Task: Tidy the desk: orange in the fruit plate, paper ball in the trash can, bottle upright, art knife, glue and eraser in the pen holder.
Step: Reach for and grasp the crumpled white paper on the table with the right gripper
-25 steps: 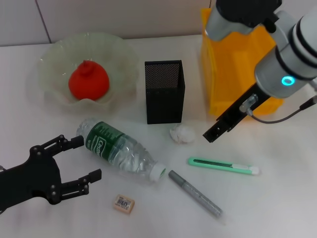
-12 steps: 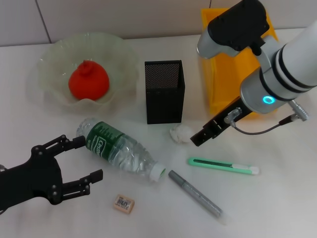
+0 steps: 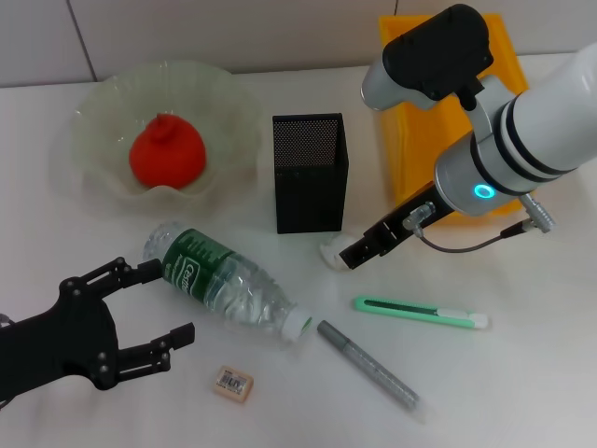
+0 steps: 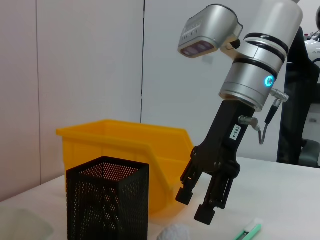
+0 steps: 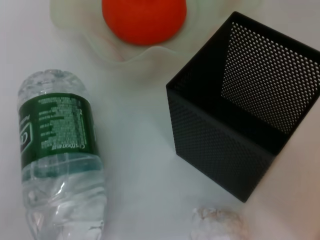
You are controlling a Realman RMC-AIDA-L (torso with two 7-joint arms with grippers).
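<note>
Head view: we see the right gripper [image 3: 347,254] hanging over the paper ball [image 3: 331,252], just in front of the pen holder [image 3: 310,173], and covering most of the ball. From the left wrist view its fingers [image 4: 184,194] stand apart above the ball. The left gripper [image 3: 154,303], fingers spread, sits beside the lying bottle [image 3: 227,281], well left of the holder. The yellow bin [image 3: 438,140] is partly hidden by the arm.

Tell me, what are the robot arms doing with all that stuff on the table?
The robot is tidying a desk. Its right gripper is open just above the paper ball, next to the pen holder. The left gripper is open beside the bottle lying on its side. The orange sits in the fruit plate. The art knife, glue and eraser lie on the table.
</note>
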